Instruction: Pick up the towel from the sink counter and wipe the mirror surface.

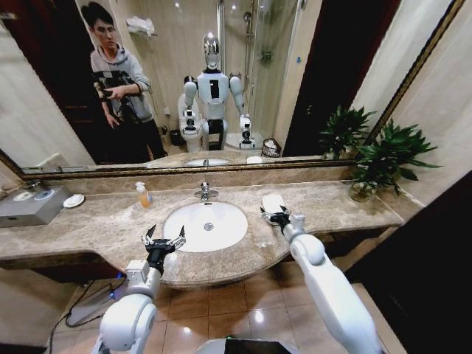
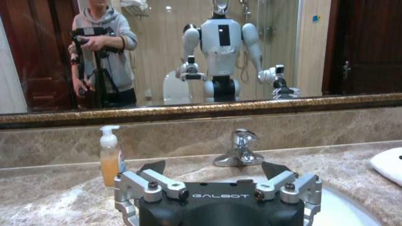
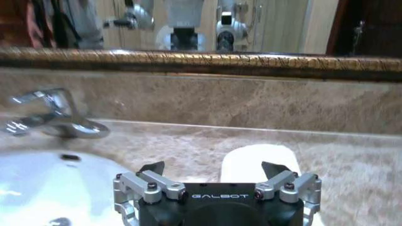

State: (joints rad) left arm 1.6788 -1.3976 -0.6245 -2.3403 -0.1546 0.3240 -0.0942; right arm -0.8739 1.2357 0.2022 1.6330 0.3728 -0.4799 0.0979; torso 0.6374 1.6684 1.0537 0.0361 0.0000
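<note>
Both right gripper (image 3: 213,170) jaws spread; towel (image 3: 261,162) just beyond, untouched.

Warm indoor light filled the room; ceiling lamps glared on floor tiles (image 1: 259,316); the head view bowed at its edges.

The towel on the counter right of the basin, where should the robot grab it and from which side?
Pinch the near short end of the towel, coming down from above. It lies flat on the sink counter, so only a raised fluffy edge offers purchase. The right tool hangs open just short of that end.
</note>
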